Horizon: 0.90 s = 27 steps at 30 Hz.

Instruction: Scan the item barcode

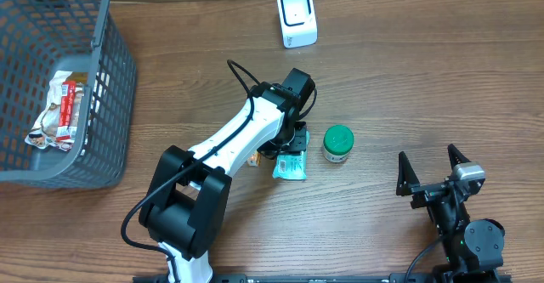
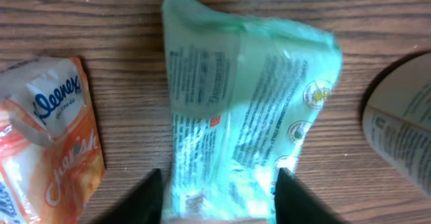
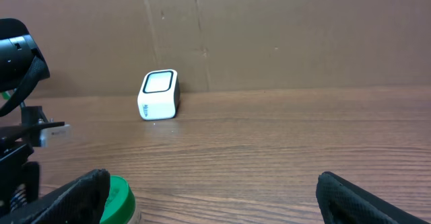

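Left gripper [image 2: 215,192] is down over the green wipes packet [image 2: 236,103], a finger at each long edge; whether it's squeezing, can't tell. The packet lies flat on the table [image 1: 425,62]. Just left of it sits an orange Kleenex pack [image 2: 60,136], just right a green-lidded jar [image 1: 337,143]. The scanner [image 1: 297,17] stands well beyond the packet. Right gripper [image 1: 426,157], far right of it, gapes wide, holding nothing.

Table [image 1: 425,79] holds basket [image 1: 119,70], scanner [image 1: 297,18], jar [image 1: 337,143], green packet [image 2: 236,103], orange packet [image 2: 60,143].
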### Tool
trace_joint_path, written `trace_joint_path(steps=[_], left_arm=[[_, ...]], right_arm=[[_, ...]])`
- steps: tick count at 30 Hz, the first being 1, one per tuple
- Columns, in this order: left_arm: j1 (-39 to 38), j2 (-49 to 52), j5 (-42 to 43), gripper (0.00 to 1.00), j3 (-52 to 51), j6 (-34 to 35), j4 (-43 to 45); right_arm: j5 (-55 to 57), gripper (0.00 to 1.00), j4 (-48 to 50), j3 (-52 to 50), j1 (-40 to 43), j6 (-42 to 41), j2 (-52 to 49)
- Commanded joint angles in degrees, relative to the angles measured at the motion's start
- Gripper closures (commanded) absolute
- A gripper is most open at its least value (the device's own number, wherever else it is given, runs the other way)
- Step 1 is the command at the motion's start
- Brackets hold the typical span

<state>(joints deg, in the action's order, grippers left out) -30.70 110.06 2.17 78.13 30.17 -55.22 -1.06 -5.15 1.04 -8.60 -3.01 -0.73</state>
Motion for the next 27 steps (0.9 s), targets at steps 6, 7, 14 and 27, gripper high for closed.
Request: trace_joint_path(steps=[6,7,14,27], left_arm=[[0.66,-0.59,2.86,0.49,5.92,-1.46,-2.8],[0.96,-0.81,2.71,0.48,7.63,-1.55,-4.02],[3.48,-1.4,-3.21,0.45,18.38,-3.04,-13.86],[7.02,-1.38,-11.47,0.12,15.08,-6.38,-22.23]], right_arm=[[0.5,0.0,0.35,-0.59,0.37,0.07,0.57],[0.5,0.0,0.35,-0.59,0.37,0.07,0.57],[0.5,0.0,0.35,-0.59,0.37,0.07,0.57],[0.5,0.0,0.35,-0.57,0.37,0.07,0.57]])
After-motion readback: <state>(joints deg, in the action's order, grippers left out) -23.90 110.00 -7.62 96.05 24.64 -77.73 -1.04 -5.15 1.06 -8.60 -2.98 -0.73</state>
